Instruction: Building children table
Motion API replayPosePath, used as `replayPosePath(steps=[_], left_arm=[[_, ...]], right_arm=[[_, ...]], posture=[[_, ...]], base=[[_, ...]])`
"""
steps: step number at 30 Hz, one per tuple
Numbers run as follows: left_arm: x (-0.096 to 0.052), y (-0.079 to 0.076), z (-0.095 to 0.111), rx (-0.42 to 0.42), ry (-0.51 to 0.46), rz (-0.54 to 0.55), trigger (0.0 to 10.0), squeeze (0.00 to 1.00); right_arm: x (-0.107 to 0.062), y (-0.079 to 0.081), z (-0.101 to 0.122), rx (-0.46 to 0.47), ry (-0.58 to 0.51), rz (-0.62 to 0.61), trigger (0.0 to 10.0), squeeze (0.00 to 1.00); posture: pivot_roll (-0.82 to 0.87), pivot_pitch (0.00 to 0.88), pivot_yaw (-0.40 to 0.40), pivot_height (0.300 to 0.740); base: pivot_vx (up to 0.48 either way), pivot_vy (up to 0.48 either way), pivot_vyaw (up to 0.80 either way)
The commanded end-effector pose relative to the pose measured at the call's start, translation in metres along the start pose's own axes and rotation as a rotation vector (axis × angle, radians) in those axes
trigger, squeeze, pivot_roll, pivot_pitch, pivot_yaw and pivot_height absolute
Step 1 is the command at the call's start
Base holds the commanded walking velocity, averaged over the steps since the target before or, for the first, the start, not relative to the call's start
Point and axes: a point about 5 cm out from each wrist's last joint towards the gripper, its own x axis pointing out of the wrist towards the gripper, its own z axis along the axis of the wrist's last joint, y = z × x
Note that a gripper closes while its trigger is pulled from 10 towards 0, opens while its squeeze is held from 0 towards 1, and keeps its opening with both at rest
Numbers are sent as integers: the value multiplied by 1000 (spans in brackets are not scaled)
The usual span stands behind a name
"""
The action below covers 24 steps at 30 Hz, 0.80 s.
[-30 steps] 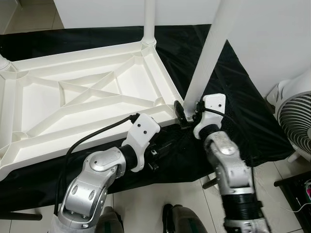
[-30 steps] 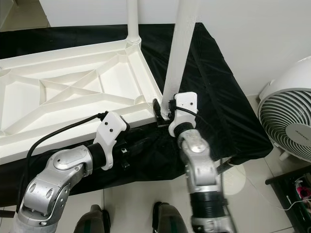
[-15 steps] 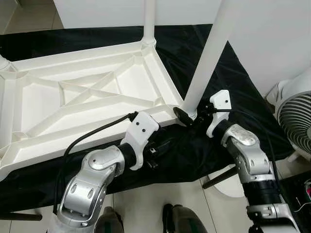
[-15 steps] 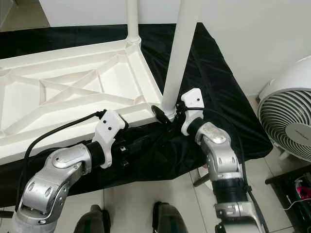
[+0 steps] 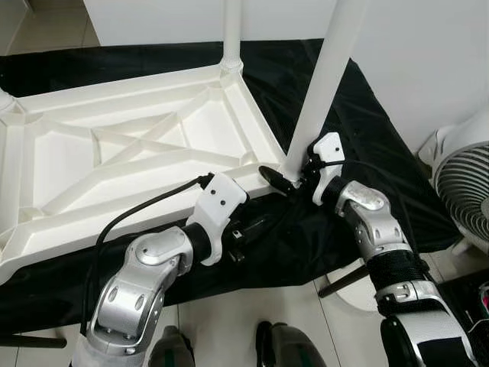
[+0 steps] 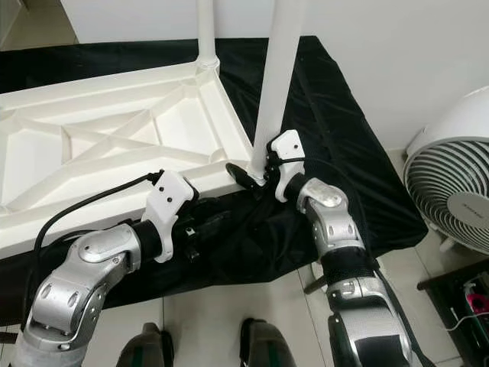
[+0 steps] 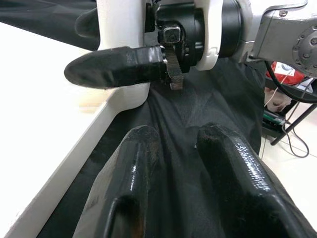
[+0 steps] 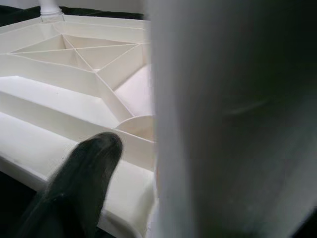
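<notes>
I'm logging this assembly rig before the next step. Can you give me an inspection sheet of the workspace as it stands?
Surface: black cloth under the work.
Job's things: white tabletop upside down, ribs up; near leg upright at its corner; far leg upright.
Clutter: nothing seen.
Grippers: right gripper open around near leg's base; left gripper open, low beside the tabletop's edge.
Cables: black cable on left arm.
Surroundings: white fan, tiled floor.
</notes>
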Motion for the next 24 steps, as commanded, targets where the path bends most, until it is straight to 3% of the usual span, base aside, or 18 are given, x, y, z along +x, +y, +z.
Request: replayPosePath(steps=[1, 11, 12, 13, 15, 16, 18, 22, 24], left_arm=[[0, 3, 0, -5, 5, 75, 10000, 0], [1, 1, -1, -9, 2, 70, 10000, 0], [1, 0, -1, -9, 2, 68, 10000, 0], [1, 0, -1, -10, 2, 66, 10000, 0], [1, 0, -1, -10, 2, 65, 10000, 0], [1, -1, -2, -10, 3, 63, 10000, 0], [1, -1, -2, -10, 3, 63, 10000, 0], [2, 1, -3, -5, 6, 79, 10000, 0], [2, 1, -3, -5, 6, 79, 10000, 0]], right_arm=[[5, 11, -9, 1, 33, 70, 0, 0], [-2, 12, -10, 9, -12, 81, 0, 0], [-5, 13, -9, 11, -24, 64, 1098, 0], [-7, 14, -8, 18, -31, 43, 4824, 0], [-8, 15, -8, 21, -37, 31, 4824, 0], [-9, 15, -6, 29, -45, 5, 10000, 0], [-9, 15, -6, 29, -45, 5, 10000, 0], [-14, 15, -1, 36, -16, -200, 10000, 0], [-14, 15, -1, 36, -16, -200, 10000, 0]], posture=[[-20, 121, 10, 740], [-31, 111, 1, 740], [-31, 110, 0, 740], [-32, 110, -2, 740], [-34, 108, -2, 740], [-34, 107, -3, 740], [-34, 107, -3, 740], [-40, 105, -8, 740], [-40, 105, -8, 740]], base=[[0, 0, 0], [0, 0, 0], [0, 0, 0], [0, 0, 0], [0, 0, 0], [0, 0, 0], [0, 0, 0], [0, 0, 0], [0, 0, 0]])
